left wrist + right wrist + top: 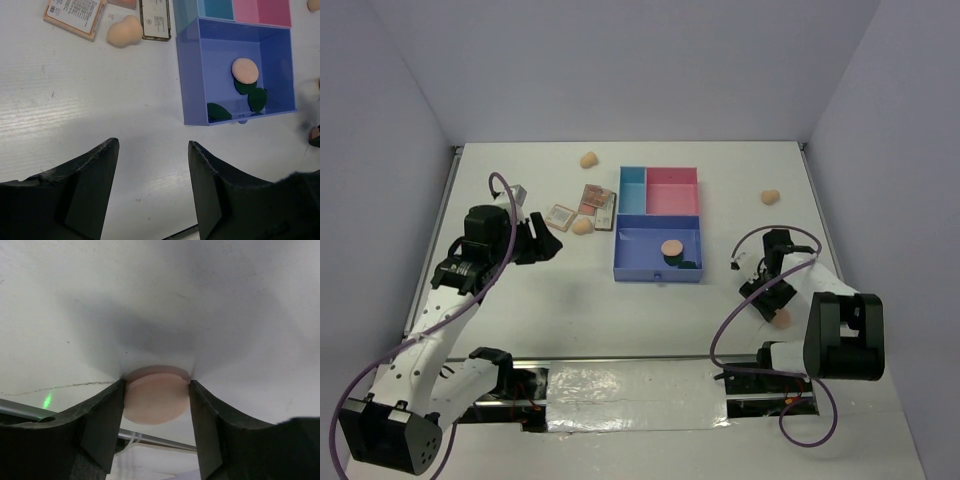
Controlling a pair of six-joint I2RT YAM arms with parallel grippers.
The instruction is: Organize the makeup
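A peach round puff [155, 405] lies on the white table between my right gripper's [156, 386] fingers, which touch both its sides; from above the puff [783, 319] shows by that gripper [773, 307]. My left gripper [152, 145] is open and empty above bare table, left of the tray [617, 262]. The tray's big blue compartment [195, 75] holds a peach puff [245, 70] and three dark green discs [257, 99]. Several palettes [561, 216] [598, 205] and an egg sponge [582, 226] lie left of the tray. Other sponges lie at the back [588, 159] and right [770, 197].
The tray's small blue [633, 190] and pink [672, 190] compartments hold nothing that I can see. White walls close in the table at the back and sides. Cables loop from both arms. A shiny strip runs along the near edge [640, 395].
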